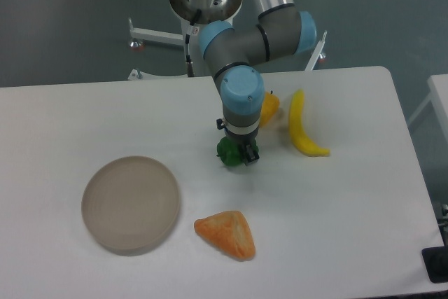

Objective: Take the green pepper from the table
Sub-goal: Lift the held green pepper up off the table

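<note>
The arm reaches down from the top of the view, its blue-capped wrist pointing straight at the table. The gripper sits low over the pepper, which lies near the middle of the table, just below the wrist. One dark finger shows on the pepper's right side and touches it; the other finger is hidden behind the wrist and the pepper. The gripper seems to close around the pepper, but whether it truly clamps it cannot be told from this view. Whether the pepper rests on the table or is lifted just clear of it is also unclear, though it sits very low.

A yellow pepper lies behind and to the right of the wrist, partly hidden by it. A banana lies just right of that, curved, its long axis running toward the camera. A round beige plate sits to the front left, well apart from the gripper. An orange wedge-shaped thing lies at the front, below the pepper and right of the plate. Behind the table stand the arm's base and a white frame.
</note>
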